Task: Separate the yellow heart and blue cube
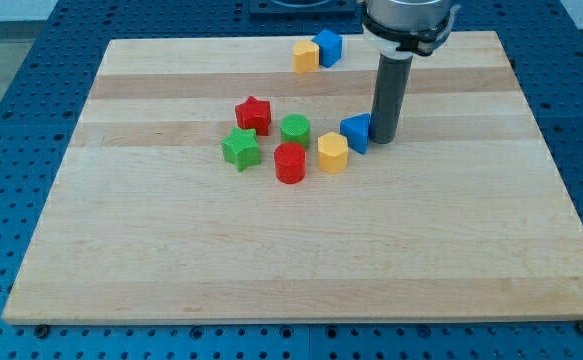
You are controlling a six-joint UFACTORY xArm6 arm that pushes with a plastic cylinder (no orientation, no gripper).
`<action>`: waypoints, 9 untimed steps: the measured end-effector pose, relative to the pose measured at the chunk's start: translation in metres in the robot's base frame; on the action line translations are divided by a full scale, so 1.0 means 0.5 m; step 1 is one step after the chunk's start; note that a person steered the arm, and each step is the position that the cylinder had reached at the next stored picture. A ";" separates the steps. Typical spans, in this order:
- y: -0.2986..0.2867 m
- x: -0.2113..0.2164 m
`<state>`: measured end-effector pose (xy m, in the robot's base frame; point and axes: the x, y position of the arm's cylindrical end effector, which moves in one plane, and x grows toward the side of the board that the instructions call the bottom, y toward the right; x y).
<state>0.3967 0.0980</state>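
Observation:
The yellow heart and the blue cube sit touching each other near the view's top edge of the wooden board, the cube on the heart's right. My tip rests on the board well below them, right against the right side of a blue triangle block. The dark rod rises from the tip up to the arm's head at the view's top.
A yellow hexagon lies just left of and below the blue triangle. Further left are a green cylinder, a red cylinder, a red star and a green star, clustered mid-board.

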 end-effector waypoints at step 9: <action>-0.131 -0.408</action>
<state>0.1926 0.0325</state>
